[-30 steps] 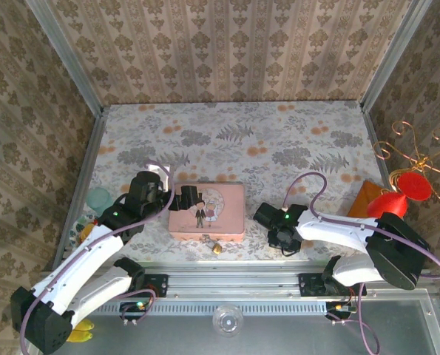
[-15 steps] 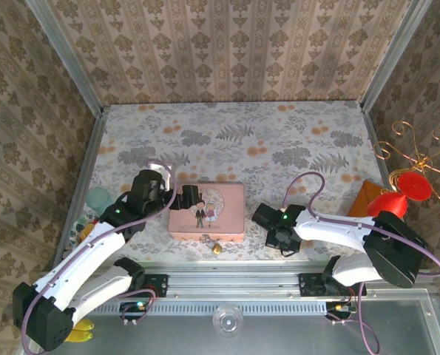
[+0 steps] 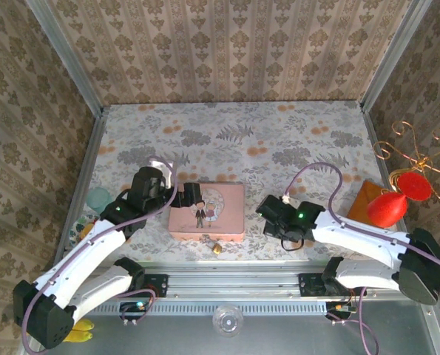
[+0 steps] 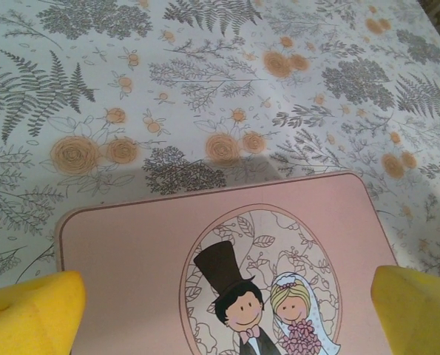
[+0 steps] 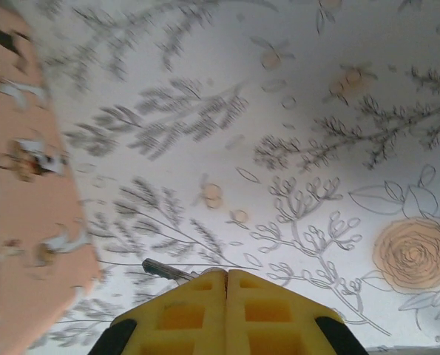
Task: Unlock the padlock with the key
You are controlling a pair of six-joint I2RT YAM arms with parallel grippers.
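Presumably to steady the tin (image 4: 131,251), with the padlock (image 3: 217,248) at its near edge, the left end effector (image 4: 220,314) stood wide open over it; the right end effector (image 5: 227,285) was shut beside the key (image 5: 166,270).

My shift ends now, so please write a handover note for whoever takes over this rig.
Grippers: left gripper has open jaws over the left end of the pink rectangular picture tin; right gripper has shut jaws, apparently pinching the slim silvery metal key, right of the tin.
Things: the tiny brass-gold padlock sits at the tin's near edge; its shackle is too small to judge.
Done: key seemingly gripped.
Left: carry key to padlock, insert, turn.
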